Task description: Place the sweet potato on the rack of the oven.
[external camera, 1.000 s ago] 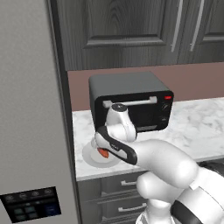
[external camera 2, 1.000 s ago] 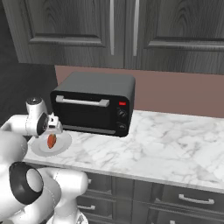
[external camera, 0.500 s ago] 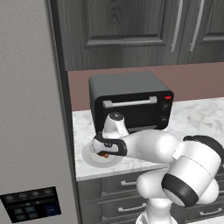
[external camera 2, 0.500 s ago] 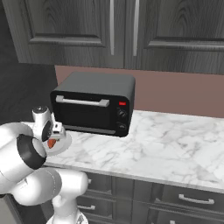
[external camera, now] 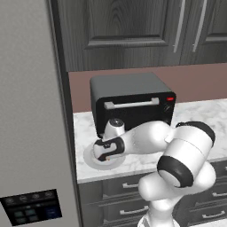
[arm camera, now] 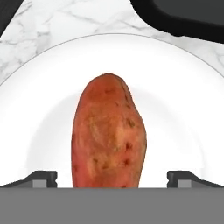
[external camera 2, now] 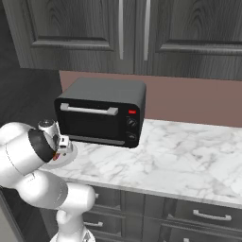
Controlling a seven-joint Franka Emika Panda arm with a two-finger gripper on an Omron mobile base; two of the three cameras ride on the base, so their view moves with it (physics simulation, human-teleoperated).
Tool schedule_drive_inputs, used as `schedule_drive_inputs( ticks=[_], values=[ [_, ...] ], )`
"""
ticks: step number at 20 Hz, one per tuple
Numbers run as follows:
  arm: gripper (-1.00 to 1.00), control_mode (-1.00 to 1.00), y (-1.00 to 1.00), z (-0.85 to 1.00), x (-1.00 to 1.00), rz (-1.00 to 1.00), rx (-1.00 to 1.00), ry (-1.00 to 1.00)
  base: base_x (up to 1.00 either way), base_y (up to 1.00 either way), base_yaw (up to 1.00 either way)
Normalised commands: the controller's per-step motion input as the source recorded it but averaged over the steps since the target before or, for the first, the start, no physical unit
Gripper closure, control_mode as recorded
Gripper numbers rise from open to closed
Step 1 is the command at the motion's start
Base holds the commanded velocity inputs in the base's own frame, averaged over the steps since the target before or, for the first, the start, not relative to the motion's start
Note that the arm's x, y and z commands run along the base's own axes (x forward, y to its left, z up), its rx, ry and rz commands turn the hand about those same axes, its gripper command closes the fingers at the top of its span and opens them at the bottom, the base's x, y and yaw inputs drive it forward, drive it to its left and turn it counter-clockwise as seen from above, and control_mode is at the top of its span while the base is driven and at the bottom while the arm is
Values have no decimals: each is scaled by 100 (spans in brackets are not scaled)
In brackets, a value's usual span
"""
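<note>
While the marble table (external camera: 208,111) runs under dark cabinets (external camera 2: 94,33), a black toaster oven (external camera: 131,104) sits toward its left end against the back wall. Bent low, the white arm (external camera: 146,137) reaches left across the table's front edge, wrist turned down over a white plate (arm camera: 39,87) near the front-left corner. On that plate lies the sweet potato (arm camera: 108,135), its long axis running between the tips of the tool (arm camera: 112,178), which stand apart on either side, seemingly not touching it.
</note>
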Motion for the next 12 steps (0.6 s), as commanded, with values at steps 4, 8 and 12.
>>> schedule_drive_inputs(
  ticks=[4,8,12],
  values=[
    [-100,-100,12,-22,16,0,0,0,0,0,0],
    [100,-100,6,-18,15,0,0,0,0,0,0],
    [100,-100,0,-12,5,0,0,0,0,0,0]
  ],
)
